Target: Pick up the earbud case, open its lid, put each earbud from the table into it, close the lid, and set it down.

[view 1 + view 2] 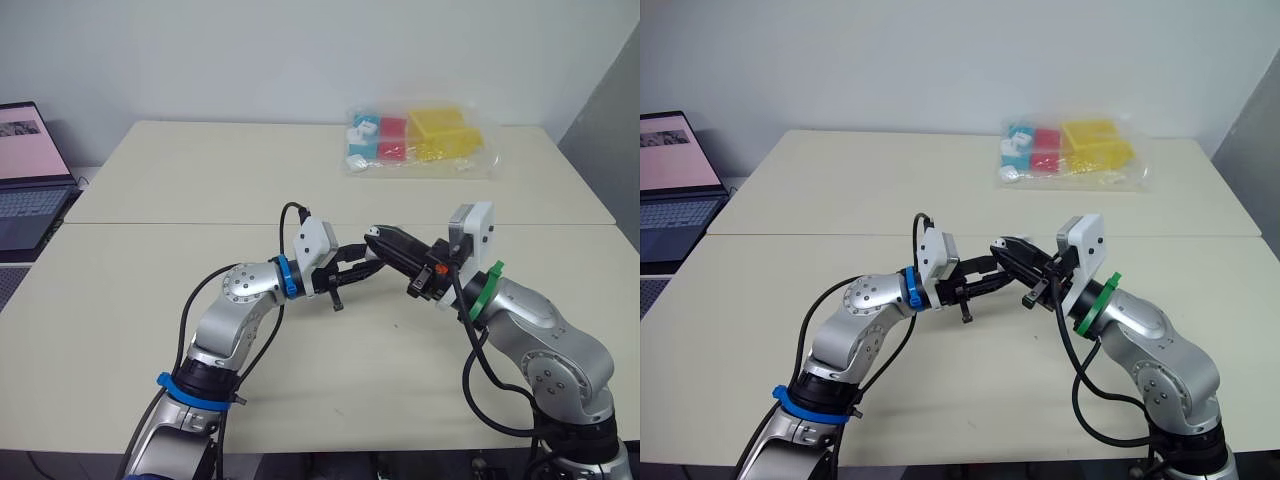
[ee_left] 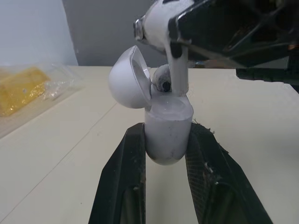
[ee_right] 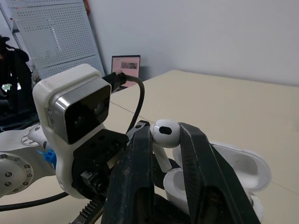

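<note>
**Earbud going into the open case, held in mid-air between both arms**

The earbud case (image 2: pixel 166 135) is off the desk, held up over its middle between the two arms. Its long axis runs along the left tool's fingers, rounded bottom toward that wrist and open mouth facing out toward the right tool. The lid (image 2: pixel 127 78) is swung back on its hinge to one side, its hollow inside showing.

The left tool (image 2: pixel 167 130) is clamped on the case body, one black finger on each side, with the mouth and lid sticking out past the fingertips.

The right tool (image 3: pixel 166 128) comes in from the opposite side, pinching an earbud (image 3: pixel 164 132) by its rounded head. The stem points down toward the case mouth and meets it. Just beside that stem, a second earbud (image 2: pixel 161 79) sits in the mouth: a white head with a dark spot.

By my count: one case, two earbuds.

The pale desk (image 1: pixel 150 200) below has a seam across it. At its far end, toward the robot's right, lies one clear bag (image 1: pixel 420 140) of yellow, red and blue pieces. One open laptop (image 1: pixel 25 170) sits off the robot's left edge of the desk.
</note>
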